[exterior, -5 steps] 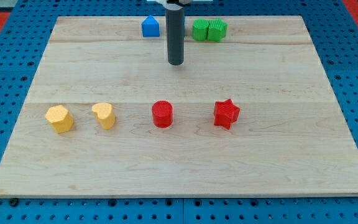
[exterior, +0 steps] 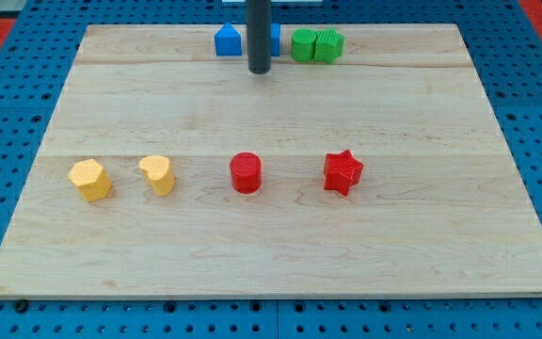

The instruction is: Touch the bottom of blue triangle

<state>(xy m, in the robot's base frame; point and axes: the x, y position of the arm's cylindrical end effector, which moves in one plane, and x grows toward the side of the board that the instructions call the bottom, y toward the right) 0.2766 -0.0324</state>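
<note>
Camera view: my tip (exterior: pixel 259 70) seemingly beside blue triangle (exterior: pixel 227 40)

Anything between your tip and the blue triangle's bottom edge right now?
No. In the camera view only bare board separates my tip from the blue triangle; the tip sits just to its lower right.

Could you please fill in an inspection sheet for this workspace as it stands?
Surface: wooden board, flat, on a blue pegboard.
Job's things: blue triangle at the board's top edge; another blue block shows behind the rod.
Clutter: two green blocks side by side at top; yellow hexagon, yellow heart, red cylinder, red star in a row.
Grippers: none; my tip sits just right of and below the blue triangle; contact unclear.
Cables: nothing seen.
Surroundings: red patches at the top corners.
</note>
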